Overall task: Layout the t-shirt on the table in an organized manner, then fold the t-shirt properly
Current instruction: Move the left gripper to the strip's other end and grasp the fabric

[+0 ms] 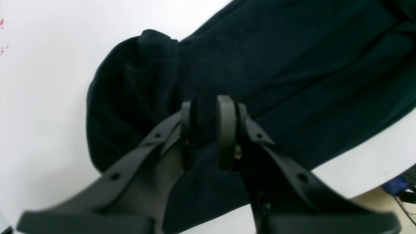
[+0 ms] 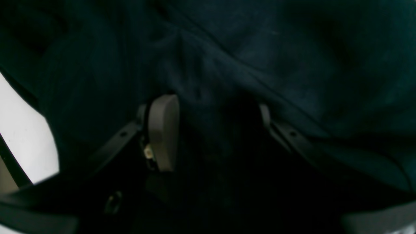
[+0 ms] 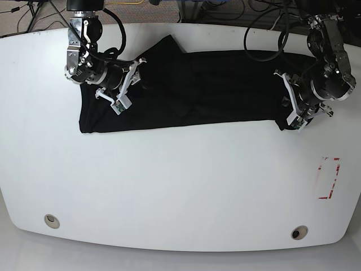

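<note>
The black t-shirt (image 3: 197, 90) lies stretched in a long band across the far half of the white table (image 3: 169, 180). At the shirt's right end my left gripper (image 3: 287, 104) is above the cloth. In the left wrist view its fingers (image 1: 227, 130) stand close together with nothing between them, the t-shirt (image 1: 292, 65) lying below. My right gripper (image 3: 128, 84) sits at the shirt's left end. Its jaws are wide apart in the right wrist view, with the t-shirt (image 2: 227, 48) mounded between the fingers (image 2: 162, 130); the right one is in shadow.
A red tape rectangle (image 3: 329, 178) marks the table near its right edge. Two round metal grommets (image 3: 51, 220) (image 3: 299, 232) sit near the front edge. Cables (image 3: 271, 17) hang beyond the far edge. The table edge and floor (image 1: 373, 198) show behind my left gripper.
</note>
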`<act>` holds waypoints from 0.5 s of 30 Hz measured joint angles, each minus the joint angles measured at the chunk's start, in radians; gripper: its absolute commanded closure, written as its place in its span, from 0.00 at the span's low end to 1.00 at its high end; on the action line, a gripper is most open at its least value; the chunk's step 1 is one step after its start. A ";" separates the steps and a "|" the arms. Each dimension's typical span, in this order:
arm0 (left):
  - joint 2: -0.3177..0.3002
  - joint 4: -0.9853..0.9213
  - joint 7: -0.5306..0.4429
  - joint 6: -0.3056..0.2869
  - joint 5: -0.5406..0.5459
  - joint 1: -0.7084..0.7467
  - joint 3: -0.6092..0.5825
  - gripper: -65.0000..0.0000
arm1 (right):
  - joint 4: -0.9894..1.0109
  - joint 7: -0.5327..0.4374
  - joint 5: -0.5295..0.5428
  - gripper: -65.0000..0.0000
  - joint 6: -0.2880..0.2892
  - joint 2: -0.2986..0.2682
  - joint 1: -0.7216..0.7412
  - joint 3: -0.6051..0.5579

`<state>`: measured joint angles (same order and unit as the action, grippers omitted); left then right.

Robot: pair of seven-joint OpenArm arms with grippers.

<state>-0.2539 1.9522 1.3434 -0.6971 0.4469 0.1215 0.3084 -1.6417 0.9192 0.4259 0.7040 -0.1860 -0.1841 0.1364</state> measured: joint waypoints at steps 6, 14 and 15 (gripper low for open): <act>-0.001 -0.002 0.003 0.000 -0.002 0.000 0.032 0.85 | 0.000 0.000 0.000 0.54 0.000 0.000 0.000 0.000; -0.003 -0.006 0.003 0.000 -0.002 -0.002 0.208 0.65 | 0.000 0.000 0.000 0.54 0.000 0.000 0.000 0.000; -0.004 -0.010 0.002 0.000 -0.002 -0.003 0.230 0.60 | 0.000 0.000 0.000 0.54 0.000 0.000 0.000 0.000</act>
<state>-0.2581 1.9427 1.3457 -0.6971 0.4454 0.1188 0.5388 -1.6417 0.9195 0.4255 0.7040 -0.1856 -0.1841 0.1364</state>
